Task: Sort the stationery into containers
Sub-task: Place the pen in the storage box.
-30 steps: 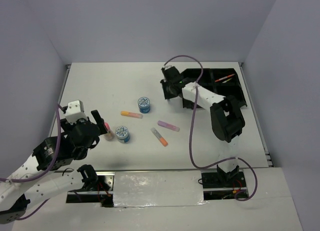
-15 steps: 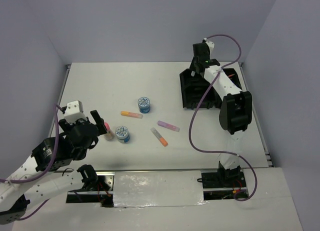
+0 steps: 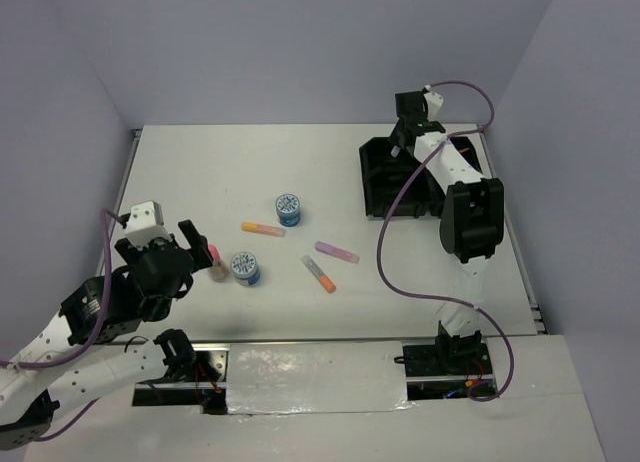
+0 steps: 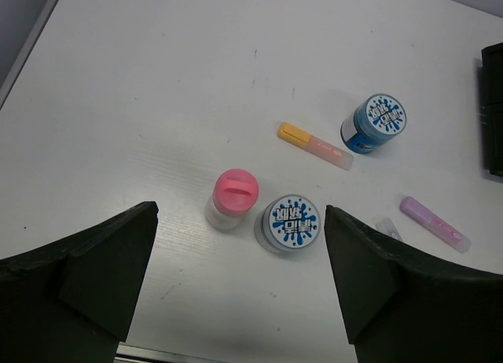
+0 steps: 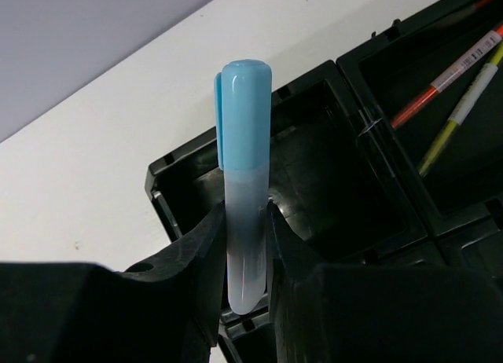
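My right gripper (image 5: 247, 245) is shut on a light blue pen (image 5: 245, 166), which points cap up above the black divided tray (image 5: 179, 168). From above, that gripper (image 3: 407, 130) hangs over the tray's far left corner (image 3: 371, 187). My left gripper (image 4: 240, 249) stands wide open well above the table, short of a pink-capped bottle (image 4: 234, 195) and a blue tub (image 4: 291, 221) and touching neither. A second blue tub (image 4: 375, 122), a yellow-capped pen (image 4: 314, 145) and a purple pen (image 4: 435, 223) lie beyond. An orange pen (image 3: 320, 274) lies near the purple one (image 3: 337, 251).
Thin orange (image 5: 445, 72) and yellow (image 5: 462, 108) pens lie in a far tray compartment. The compartment under the held pen is dark and looks bare. The right arm's purple cable (image 3: 400, 222) loops across the tray's near side. Walls close the table at the back and sides.
My right arm has swung from the tray's left front edge up to its far left corner, carrying the light blue pen. The left arm has barely shifted.
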Controlling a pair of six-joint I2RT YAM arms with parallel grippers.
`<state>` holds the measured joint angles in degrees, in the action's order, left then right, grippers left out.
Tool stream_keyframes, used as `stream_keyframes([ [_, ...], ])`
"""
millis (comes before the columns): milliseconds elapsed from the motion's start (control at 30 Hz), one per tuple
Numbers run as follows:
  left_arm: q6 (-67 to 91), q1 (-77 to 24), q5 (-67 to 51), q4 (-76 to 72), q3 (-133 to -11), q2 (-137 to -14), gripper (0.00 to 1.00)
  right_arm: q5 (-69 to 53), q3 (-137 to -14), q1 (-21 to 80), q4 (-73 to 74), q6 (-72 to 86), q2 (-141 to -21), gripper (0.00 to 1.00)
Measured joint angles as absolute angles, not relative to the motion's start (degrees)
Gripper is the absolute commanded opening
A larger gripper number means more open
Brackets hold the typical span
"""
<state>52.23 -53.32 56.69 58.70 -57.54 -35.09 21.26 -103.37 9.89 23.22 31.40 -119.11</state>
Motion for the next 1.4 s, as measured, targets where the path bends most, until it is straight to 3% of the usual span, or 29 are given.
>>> stream_keyframes([
  [100, 52.23, -53.32, 56.69, 58.7, -57.54, -35.09, 0.99, 20.97, -103.37, 9.65, 23.16, 31.92, -120.36, 0.23],
  [233, 52.21, -53.32, 56.66, 58.65, -57.52, -34.74, 0.99, 19.94, -103.5, 9.43, 23.18, 32.12, -122.08, 0.63],
  [400, 51.4, -53.32, 56.69, 58.37, -57.41, -34.13, 0.99, 18.72, -103.53, 9.43, 22.96, 31.51, -122.37, 0.75],
  [700, 51.27, -53.32, 56.71, 58.33, -57.41, -34.15, 0.99, 7.38, -93.12, 12.82, 17.98, 19.2, -113.34, 0.77],
  [933, 51.37, -53.32, 56.75, 58.37, -57.41, -34.3, 0.99, -6.44, -80.05, 31.24, 17.63, -0.75, -100.84, 0.78],
  [967, 51.37, -53.32, 56.75, 58.39, -57.41, -34.33, 0.99, -7.86, -78.54, 33.28, 18.0, -2.46, -100.25, 0.99],
  [1200, 51.51, -53.32, 56.84, 58.7, -57.41, -35.0, 0.99, -8.4, -69.1, 38.85, 23.33, -8.21, -99.81, 0.98],
  [1400, 51.68, -53.32, 56.84, 58.94, -57.41, -35.66, 0.99, -6.0, -67.79, 39.18, 24.95, -8.67, -99.96, 0.85],
])
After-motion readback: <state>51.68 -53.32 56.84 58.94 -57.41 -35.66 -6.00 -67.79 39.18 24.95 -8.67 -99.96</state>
